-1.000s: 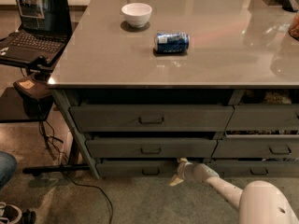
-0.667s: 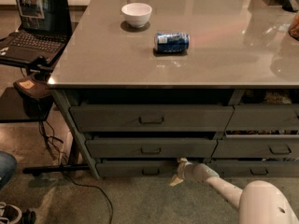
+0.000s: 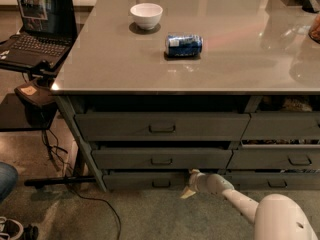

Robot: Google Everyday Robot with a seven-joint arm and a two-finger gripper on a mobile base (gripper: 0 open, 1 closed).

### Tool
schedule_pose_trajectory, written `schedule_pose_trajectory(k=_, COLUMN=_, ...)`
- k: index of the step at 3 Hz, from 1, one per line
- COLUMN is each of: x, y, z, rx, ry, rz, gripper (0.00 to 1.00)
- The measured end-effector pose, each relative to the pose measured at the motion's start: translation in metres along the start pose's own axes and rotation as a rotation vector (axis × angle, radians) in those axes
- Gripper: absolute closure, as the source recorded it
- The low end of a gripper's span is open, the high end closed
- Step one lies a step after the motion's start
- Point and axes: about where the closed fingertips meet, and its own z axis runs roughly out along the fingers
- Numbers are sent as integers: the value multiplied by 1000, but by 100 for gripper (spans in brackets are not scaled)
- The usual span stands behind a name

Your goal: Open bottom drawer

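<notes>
In the single camera view, the gripper (image 3: 193, 178) is found low down against the front of the bottom drawer (image 3: 135, 180), at the right-hand end of that front. The white arm (image 3: 235, 196) runs back from it towards the lower right. The claw is wide open and not closed on anything. The small centre pull (image 3: 161, 183) lies just to the left of the claw, at about the same height, and is seen apart from it.

Set against the pictures of a second ago, almost nothing is found to have changed. The claw is seen at the same spot on the drawer front, the arm lies along the same line, and the front has not come forward. The pull is therefore judged not yet begun, or only being set up, and the drawer is taken as still closed or very nearly so.

Directly above the claw is the middle drawer (image 3: 161, 159), and above that the top drawer (image 3: 161, 126). To the right of the claw lies the shallow drawer of the neighbouring stack (image 3: 277, 181). Well above it, on the table top (image 3: 100, 64), a blue can (image 3: 184, 45) lies on its side. A white bowl (image 3: 146, 15) is set further up and to the left.
</notes>
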Motion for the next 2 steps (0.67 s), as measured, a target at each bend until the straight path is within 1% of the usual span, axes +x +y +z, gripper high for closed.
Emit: schedule_pose_trajectory(k=2, x=-2, y=0, z=4, rx=-12, ry=-12, rz=-15, gripper=0)
